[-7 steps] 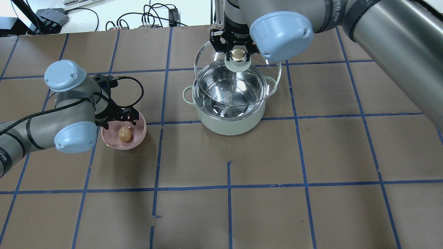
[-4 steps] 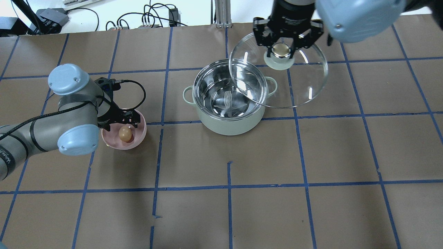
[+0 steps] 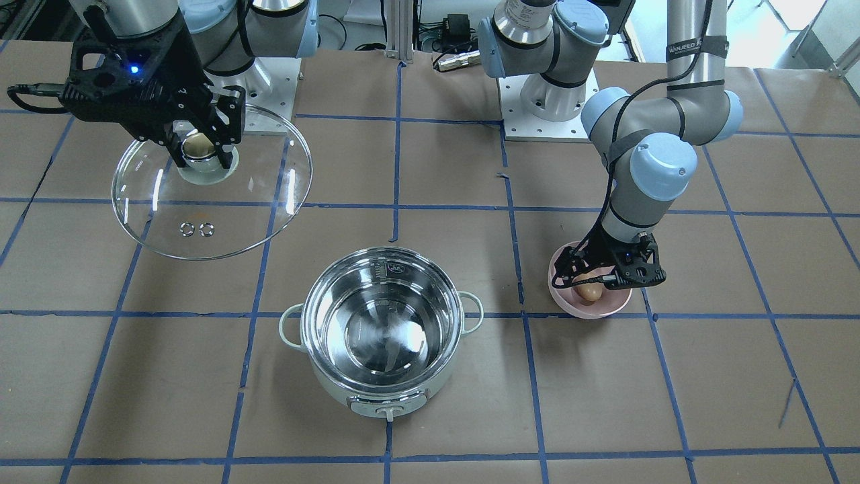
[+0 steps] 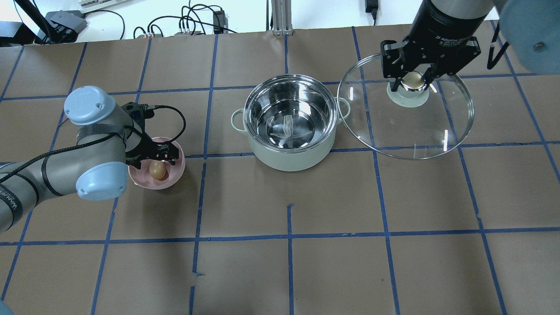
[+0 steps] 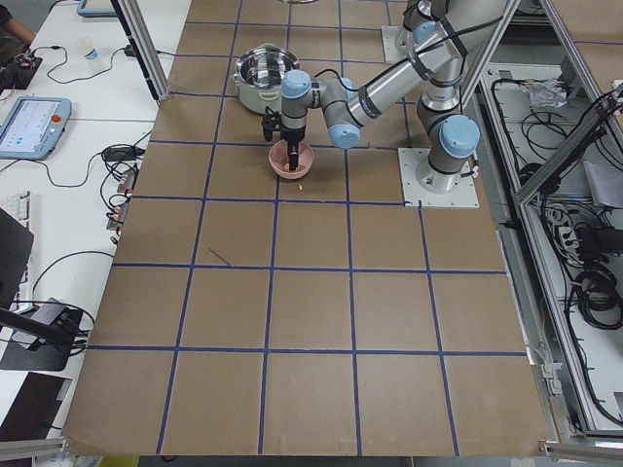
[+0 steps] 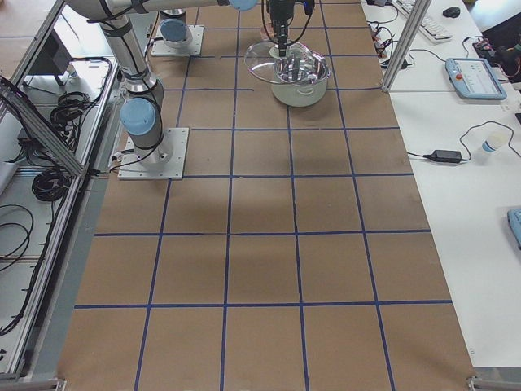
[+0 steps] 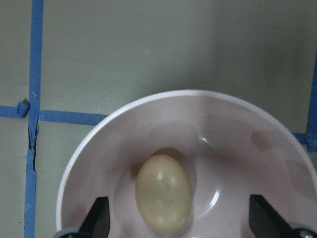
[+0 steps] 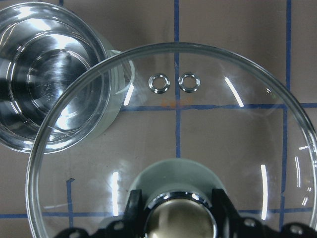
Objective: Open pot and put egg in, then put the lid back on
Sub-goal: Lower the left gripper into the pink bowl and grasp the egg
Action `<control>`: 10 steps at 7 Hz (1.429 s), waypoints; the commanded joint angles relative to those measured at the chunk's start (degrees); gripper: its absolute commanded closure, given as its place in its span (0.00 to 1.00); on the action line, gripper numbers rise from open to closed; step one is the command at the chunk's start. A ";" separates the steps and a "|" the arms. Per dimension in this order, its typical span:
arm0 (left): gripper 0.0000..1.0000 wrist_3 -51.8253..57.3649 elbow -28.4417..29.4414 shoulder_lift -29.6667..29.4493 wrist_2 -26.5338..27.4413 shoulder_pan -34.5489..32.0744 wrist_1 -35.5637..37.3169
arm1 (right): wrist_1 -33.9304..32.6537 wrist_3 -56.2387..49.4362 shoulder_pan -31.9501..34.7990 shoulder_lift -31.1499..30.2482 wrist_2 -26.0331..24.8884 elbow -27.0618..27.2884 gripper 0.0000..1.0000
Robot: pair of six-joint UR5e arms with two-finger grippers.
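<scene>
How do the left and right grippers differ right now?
The right gripper is shut on the knob of the lid, while the left gripper is open, its fingers either side of the egg without clamping it. The right gripper holds the lid up beside the open pot; the left gripper sits low in the pink bowl. Both point downward.
</scene>
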 commanded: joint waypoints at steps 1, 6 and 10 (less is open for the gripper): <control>0.02 -0.03 -0.28 -0.18 0.00 -0.04 0.27 | 0.14 -0.54 -0.07 -0.21 -0.03 0.21 0.97; 0.02 -0.12 -0.89 -2.46 -2.10 0.13 3.26 | 0.32 -0.45 -0.07 -0.21 0.15 0.21 0.97; 0.11 -0.12 -1.07 -3.17 -2.28 0.13 3.26 | 0.41 -0.36 -0.07 -0.21 0.24 0.21 0.97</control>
